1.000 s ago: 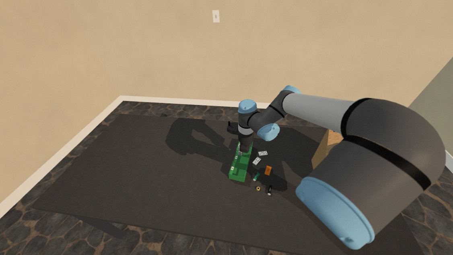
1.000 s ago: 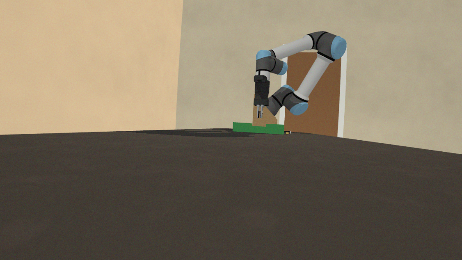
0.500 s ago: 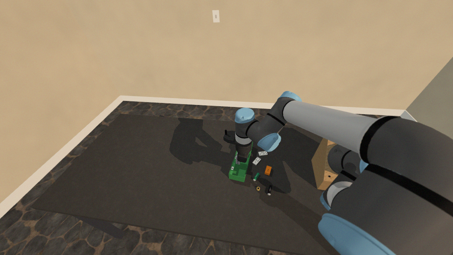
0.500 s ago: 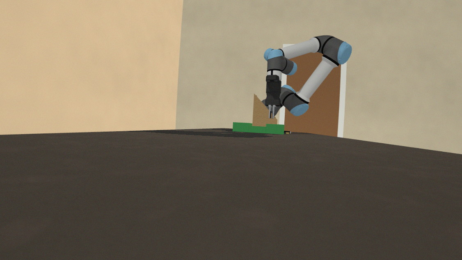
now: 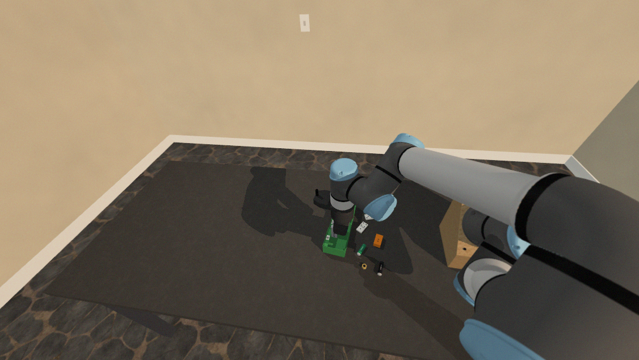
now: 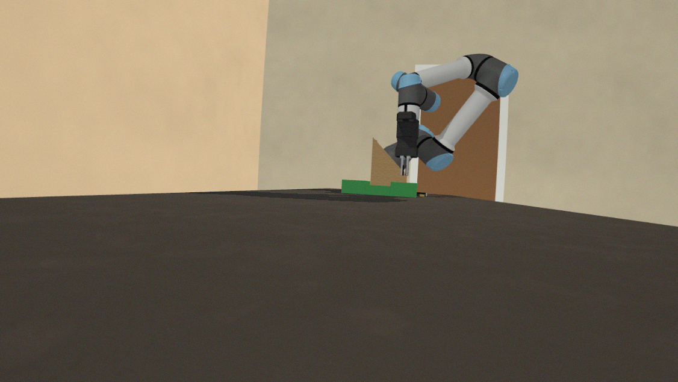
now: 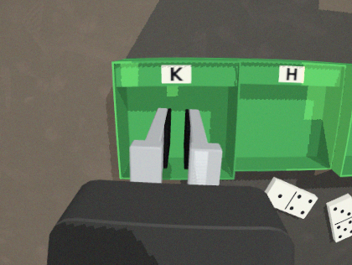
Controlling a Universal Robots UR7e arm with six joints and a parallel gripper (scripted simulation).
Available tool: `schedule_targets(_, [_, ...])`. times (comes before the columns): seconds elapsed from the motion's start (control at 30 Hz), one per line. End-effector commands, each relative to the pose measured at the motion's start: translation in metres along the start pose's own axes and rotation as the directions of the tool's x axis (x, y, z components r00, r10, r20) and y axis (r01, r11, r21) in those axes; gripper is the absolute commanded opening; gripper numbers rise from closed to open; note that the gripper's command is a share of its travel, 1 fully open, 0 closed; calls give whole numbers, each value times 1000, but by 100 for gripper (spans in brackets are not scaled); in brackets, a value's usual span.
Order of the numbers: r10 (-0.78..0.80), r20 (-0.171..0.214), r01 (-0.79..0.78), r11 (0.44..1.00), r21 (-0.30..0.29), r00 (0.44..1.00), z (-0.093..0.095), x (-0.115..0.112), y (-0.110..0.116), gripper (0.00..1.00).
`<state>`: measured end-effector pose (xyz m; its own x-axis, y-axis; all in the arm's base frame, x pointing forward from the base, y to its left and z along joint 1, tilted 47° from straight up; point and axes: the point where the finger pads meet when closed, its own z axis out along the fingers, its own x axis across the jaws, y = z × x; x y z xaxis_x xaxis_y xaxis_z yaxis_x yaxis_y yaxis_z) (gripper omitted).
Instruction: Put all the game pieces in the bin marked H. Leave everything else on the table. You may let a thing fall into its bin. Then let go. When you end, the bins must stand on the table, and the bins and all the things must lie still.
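Observation:
A green row of bins (image 5: 337, 241) stands on the dark table; in the wrist view I see the compartment marked K (image 7: 175, 124), the one marked H (image 7: 281, 124) and the edge of a third (image 7: 345, 118). All that I see of them is empty. My gripper (image 7: 177, 127) hangs above the K compartment, its fingers nearly together with nothing between them; it also shows in the top view (image 5: 334, 232) and the exterior view (image 6: 403, 172). Two white dominoes (image 7: 291, 197) (image 7: 341, 217) lie on the table just outside the H compartment, and they show in the top view (image 5: 362, 227) (image 5: 368, 217).
An orange block (image 5: 378, 240), a green cylinder (image 5: 361, 249), a small yellow ring (image 5: 364, 266) and a black cylinder (image 5: 380, 267) lie near the bins. My arm's shadow lies behind them. A wooden box (image 5: 455, 241) stands by the arm's base.

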<state>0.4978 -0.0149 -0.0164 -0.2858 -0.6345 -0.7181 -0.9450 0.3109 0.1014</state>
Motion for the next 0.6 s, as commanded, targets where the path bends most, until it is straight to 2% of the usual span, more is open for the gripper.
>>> schedule_targets(0.0, [1,0,-1,1000,0,1000,12,0,0,31])
schedule_targets(0.57, [1,0,-1,1000,0,1000,52,0,0,31])
